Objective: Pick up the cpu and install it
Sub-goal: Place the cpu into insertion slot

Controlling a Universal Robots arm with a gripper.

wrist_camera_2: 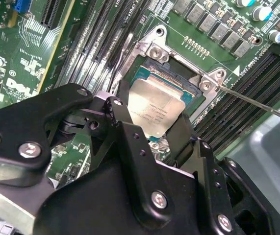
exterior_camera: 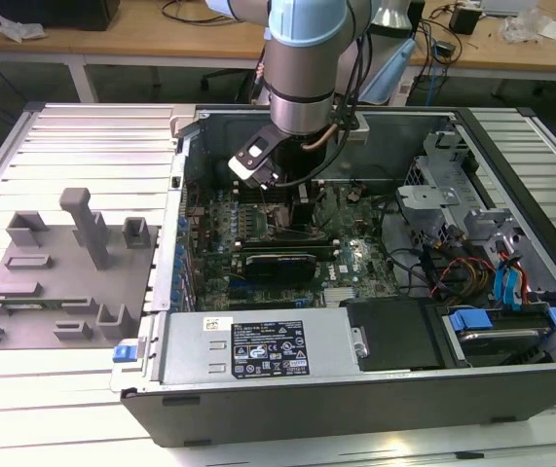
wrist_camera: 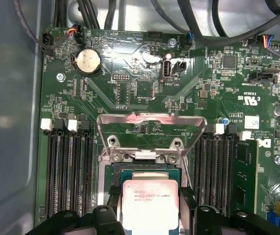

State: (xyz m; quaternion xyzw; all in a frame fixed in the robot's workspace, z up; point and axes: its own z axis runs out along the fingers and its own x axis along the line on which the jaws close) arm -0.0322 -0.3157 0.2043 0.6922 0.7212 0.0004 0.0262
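Note:
The cpu [wrist_camera: 149, 208] [wrist_camera_2: 157, 105] is a silvery square chip lying flat over the motherboard socket [wrist_camera_2: 152, 73], inside the socket's frame. In both wrist views my gripper [wrist_camera: 150, 196] [wrist_camera_2: 154, 111] straddles it, with one black finger [wrist_camera_2: 122, 115] against one edge and the other finger [wrist_camera_2: 185, 134] against the opposite edge, so it is shut on the chip. The socket's metal load plate [wrist_camera: 149, 128] stands raised behind the chip. In the exterior view the arm reaches down into the open computer case [exterior_camera: 375, 389], with the gripper [exterior_camera: 292, 190] low over the motherboard.
Memory slots [wrist_camera: 68, 171] flank the socket on both sides. A thin metal lever [wrist_camera_2: 257, 100] sticks out beside the socket. A dark expansion card [exterior_camera: 278, 263] lies nearby. Drive cages and cables [exterior_camera: 482, 253] fill the case's right in the exterior view. Grey fixture blocks [exterior_camera: 63, 282] stand outside at the left.

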